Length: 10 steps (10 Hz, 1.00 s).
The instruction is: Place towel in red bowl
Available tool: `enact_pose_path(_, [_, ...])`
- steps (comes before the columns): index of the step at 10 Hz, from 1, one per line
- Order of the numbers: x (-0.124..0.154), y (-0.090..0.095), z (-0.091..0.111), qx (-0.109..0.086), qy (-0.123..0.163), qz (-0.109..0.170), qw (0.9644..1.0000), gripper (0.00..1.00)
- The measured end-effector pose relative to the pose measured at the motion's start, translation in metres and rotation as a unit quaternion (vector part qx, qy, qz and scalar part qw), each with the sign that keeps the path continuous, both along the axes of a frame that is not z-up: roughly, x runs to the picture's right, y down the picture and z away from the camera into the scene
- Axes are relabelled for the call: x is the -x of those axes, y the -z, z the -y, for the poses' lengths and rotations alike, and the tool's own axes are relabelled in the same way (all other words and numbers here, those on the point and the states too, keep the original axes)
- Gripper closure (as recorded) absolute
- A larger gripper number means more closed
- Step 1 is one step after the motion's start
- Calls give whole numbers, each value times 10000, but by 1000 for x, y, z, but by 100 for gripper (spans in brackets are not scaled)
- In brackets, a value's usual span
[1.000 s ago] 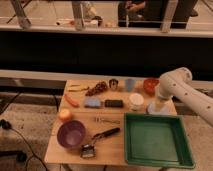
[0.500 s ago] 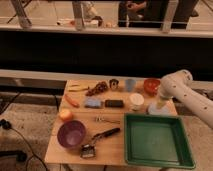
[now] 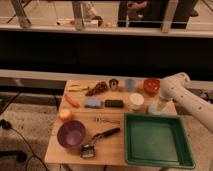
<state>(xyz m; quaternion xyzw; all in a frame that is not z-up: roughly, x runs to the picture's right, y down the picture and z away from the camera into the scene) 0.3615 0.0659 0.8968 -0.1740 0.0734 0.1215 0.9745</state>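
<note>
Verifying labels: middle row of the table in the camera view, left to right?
Carrot → blue sponge → black block → white cup → towel, with the gripper over it at the table's right edge.

From where I stand there is one wooden surface [image 3: 113,152] carrying the lot. I count two bowls: one red bowl [image 3: 151,85] and one purple bowl [image 3: 70,134]. There are three cups: a light blue cup [image 3: 130,84], a small dark cup [image 3: 114,84] and a white cup [image 3: 136,101]. There is one green tray [image 3: 156,140]. There is one towel [image 3: 151,110], with the single gripper [image 3: 161,105] low over it at the right edge, fingers spread. There are two blocks, a blue sponge [image 3: 92,103] and a black block [image 3: 114,103]. There is one carrot [image 3: 71,100], one round orange fruit [image 3: 65,114] and one brush [image 3: 100,140].
</note>
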Motion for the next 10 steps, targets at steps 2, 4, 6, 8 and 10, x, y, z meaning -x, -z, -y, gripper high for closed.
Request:
enact_pose_path(2, [-4,-11,-9,147,-57,-28,9999,20])
enact_pose_path(4, [-8,-14,-14,303,-112,-64,9995,20])
enact_pose_path(6, [-1,-14,-15,534,-184,-8,9984,20])
enact_pose_path(8, [-1,-10,-16,753,-203,-27,9970,20])
enact_pose_path(10, [13,-9,-13,1006,-191,72,9947,20])
